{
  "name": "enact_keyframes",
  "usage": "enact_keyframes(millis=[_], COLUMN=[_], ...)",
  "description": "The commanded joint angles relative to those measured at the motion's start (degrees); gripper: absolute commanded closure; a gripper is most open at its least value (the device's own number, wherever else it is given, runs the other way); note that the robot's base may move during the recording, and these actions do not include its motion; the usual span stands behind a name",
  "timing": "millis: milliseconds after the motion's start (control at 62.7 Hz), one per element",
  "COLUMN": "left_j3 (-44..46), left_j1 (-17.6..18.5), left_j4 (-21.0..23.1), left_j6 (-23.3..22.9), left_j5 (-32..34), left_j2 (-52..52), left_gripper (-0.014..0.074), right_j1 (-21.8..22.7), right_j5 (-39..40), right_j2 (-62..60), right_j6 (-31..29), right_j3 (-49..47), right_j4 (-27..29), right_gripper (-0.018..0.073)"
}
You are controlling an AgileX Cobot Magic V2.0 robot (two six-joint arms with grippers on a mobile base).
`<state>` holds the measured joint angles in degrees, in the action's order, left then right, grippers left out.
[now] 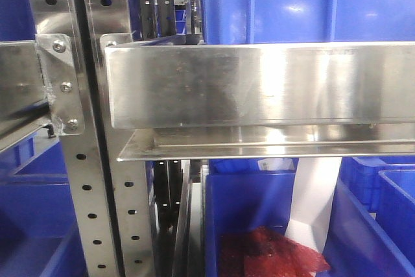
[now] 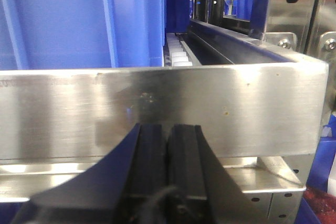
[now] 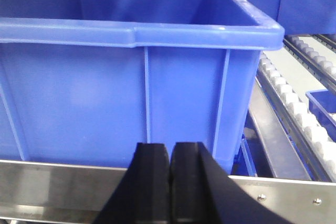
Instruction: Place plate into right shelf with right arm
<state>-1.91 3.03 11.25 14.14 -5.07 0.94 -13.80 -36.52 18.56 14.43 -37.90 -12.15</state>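
Note:
The plate is out of view in every frame. The right shelf (image 1: 259, 85) fills the front view as a shiny steel lipped tray bolted to hole-punched uprights. My left gripper (image 2: 168, 129) is shut with nothing between its black fingers, close in front of a steel shelf lip (image 2: 157, 108). My right gripper (image 3: 169, 148) is also shut and empty, pointing at a big blue bin (image 3: 131, 66) that sits on a steel shelf lip (image 3: 52, 187).
A blue bin (image 1: 266, 225) below the shelf tray holds something red (image 1: 272, 254) and a white strip (image 1: 314, 202). White rollers (image 3: 299, 114) run along the rack to the right of the big bin. More blue bins (image 1: 382, 192) stand at right.

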Motion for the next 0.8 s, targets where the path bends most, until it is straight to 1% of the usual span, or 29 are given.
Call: enact_keyframes(millis=[0,175,255,335,542,654,781], left_j3=[-0.47,-0.47,-0.47,-0.47,-0.47,-0.47,-0.47], left_j1=[0.31,0.31,0.31,0.31,0.31,0.31,0.31], left_j4=[0.22,0.22,0.22,0.22,0.22,0.22,0.22], left_j6=[-0.14,-0.14,-0.14,-0.14,-0.14,-0.14,-0.14], left_j5=[4.73,4.73,4.73,4.73,4.73,4.73,4.73], left_j2=[0.49,0.49,0.49,0.49,0.49,0.49,0.49], left_gripper=[0.0643,0.0643,0.0643,0.0643,0.0643,0.0643,0.0643], right_j1=[0.18,0.38,1.42,3.68,10.73,13.74,14.64], right_j5=[5.19,6.2,8.45,11.57,20.32,24.71,29.15], right_j2=[0.55,0.55,0.42,-0.29,-6.4,-10.35,-14.86], right_j6=[-0.28,-0.51,-2.32,-5.1,-13.52,-14.43,-14.43], right_j3=[-1.35,-0.8,0.5,2.53,13.53,21.41,28.74], right_j4=[-0.88,-0.5,-0.46,1.62,10.7,13.38,13.97], right_gripper=[0.0505,0.0505,0.0505,0.0505,0.0505,0.0505,0.0505])
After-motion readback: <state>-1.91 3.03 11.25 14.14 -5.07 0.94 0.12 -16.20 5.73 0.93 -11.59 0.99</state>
